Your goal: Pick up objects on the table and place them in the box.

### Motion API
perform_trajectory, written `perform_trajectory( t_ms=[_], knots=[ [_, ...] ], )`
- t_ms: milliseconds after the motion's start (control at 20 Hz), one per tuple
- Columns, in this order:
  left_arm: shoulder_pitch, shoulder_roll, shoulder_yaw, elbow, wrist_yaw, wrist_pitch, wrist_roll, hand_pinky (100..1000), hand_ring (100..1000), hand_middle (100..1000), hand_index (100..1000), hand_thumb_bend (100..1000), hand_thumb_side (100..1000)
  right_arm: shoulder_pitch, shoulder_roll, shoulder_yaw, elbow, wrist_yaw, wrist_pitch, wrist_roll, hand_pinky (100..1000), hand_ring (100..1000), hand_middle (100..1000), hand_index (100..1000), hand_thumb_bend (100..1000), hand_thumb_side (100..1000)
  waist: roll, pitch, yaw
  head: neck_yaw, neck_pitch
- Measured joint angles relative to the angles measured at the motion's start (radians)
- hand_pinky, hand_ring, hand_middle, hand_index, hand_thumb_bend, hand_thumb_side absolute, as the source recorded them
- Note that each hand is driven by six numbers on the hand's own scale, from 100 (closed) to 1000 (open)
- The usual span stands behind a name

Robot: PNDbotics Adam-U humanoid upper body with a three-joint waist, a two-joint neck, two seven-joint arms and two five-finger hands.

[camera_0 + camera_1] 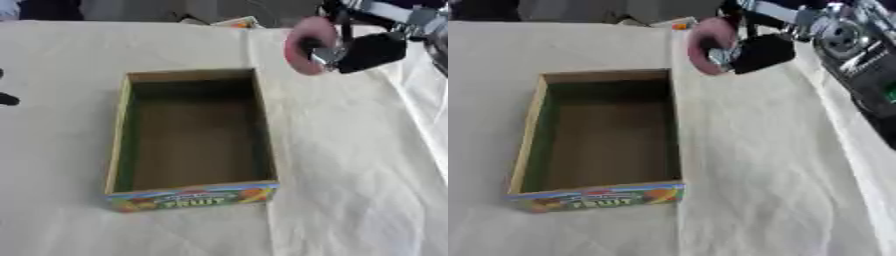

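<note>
"FRUIT" on the box's colourful near outer wall

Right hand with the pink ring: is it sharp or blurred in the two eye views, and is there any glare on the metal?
Left eye view: the right hand and the pink ring look soft and smeared, while the box is a little clearer. Right eye view: the same blur on hand and ring, and the silver arm joint shows bright highlights.
</note>
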Motion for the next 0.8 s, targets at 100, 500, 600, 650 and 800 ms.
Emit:
perform_trajectory(
  t_ms=[100,500,600,650,800],
  knots=[
    [-0.001,0.0,0.0,0.0,0.004,-0.005,0.001,494,665,563,547,100,862,-0.031,0.037,0.008,-0.012,-0.009,0.019,0.011,411,585,509,572,100,529,-0.001,-0.003,0.007,-0.003,0.0],
    [-0.037,0.0,-0.013,0.0,0.051,-0.068,-0.015,490,644,557,564,100,840,-0.084,0.207,0.05,0.055,0.021,0.053,0.038,414,590,508,575,100,532,0.003,-0.011,0.029,-0.018,0.001],
    [-0.047,0.0,-0.017,0.0,0.071,-0.094,-0.025,490,641,556,566,100,834,-0.084,0.248,0.064,0.096,0.047,0.057,0.034,416,594,508,575,100,532,0.006,-0.012,0.036,-0.023,0.002],
    [-0.05,0.0,-0.019,0.0,0.082,-0.106,-0.031,490,641,556,566,100,834,-0.084,0.267,0.072,0.119,0.062,0.058,0.031,416,595,509,576,100,532,0.007,-0.013,0.04,-0.026,0.003],
    [-0.055,0.0,-0.021,0.0,0.108,-0.129,-0.044,492,643,556,565,100,835,-0.078,0.315,0.092,0.192,0.106,0.047,0.019,419,598,510,580,100,533,0.01,-0.013,0.047,-0.032,0.005]
  ],
)
